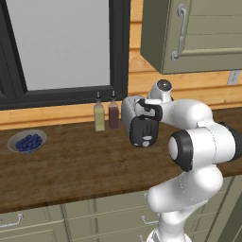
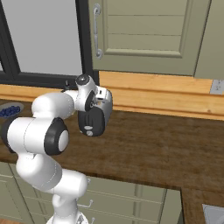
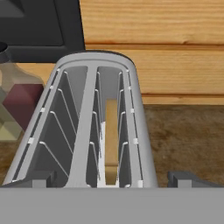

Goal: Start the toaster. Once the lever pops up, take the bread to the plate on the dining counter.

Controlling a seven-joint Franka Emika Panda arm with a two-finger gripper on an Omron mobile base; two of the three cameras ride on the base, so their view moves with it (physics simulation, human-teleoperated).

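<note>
We hold our gripper (image 3: 112, 178) wide open over the toaster (image 3: 87, 127), bread (image 3: 111, 135) in its right slot; two bottles (image 1: 106, 114) stand just beside it at the counter's (image 1: 71, 160) back edge, a blueberry bowl (image 1: 27, 141) far left

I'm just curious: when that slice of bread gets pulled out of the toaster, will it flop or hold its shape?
The bread stands upright and straight-edged in its slot, so probably stiff. It looks thin, so likely light. The toaster wires flank it closely; it might snag.
</note>
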